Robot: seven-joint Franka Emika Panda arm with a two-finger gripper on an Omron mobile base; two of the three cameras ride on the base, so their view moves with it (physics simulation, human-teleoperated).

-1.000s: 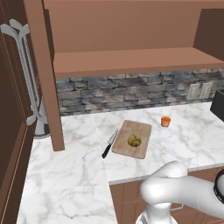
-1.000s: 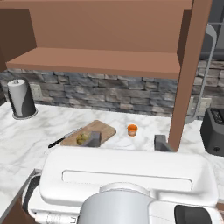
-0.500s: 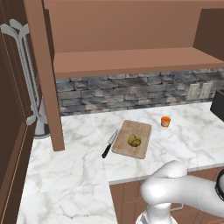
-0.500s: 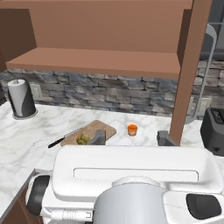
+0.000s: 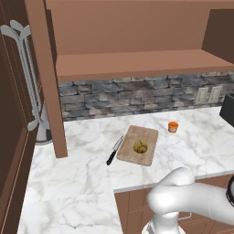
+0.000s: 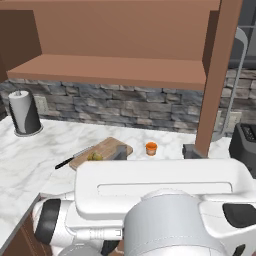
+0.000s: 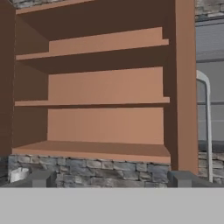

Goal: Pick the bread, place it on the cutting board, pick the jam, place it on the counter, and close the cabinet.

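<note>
Gripper (image 7: 111, 178) raised and level with the open cabinet (image 7: 105, 87), jaws spread wide with nothing between them, two dark fingertips (image 7: 40, 178) at the bottom of the hand view. Straight ahead of the tool: bare cabinet shelves, one door (image 7: 184, 83) swung out edge-on at its right side, with a long silver bar handle (image 7: 205, 122) just beyond. Below the shelves, grey stone backsplash (image 5: 137, 95). Well beneath and in front of the tool, on the white marble counter (image 5: 73, 178): cutting board (image 5: 145, 137) lying flat, bread (image 5: 140, 146) resting on it, off-centre toward the near edge. Black-handled knife (image 5: 114, 151) just beside the board's left edge, apart from the bread. Jam (image 5: 172, 126) upright on the counter, to the right of the board and nearer the backsplash, not touching the board. Paper-towel roll (image 6: 23, 112) far to the tool's left on the counter, against the wall.
</note>
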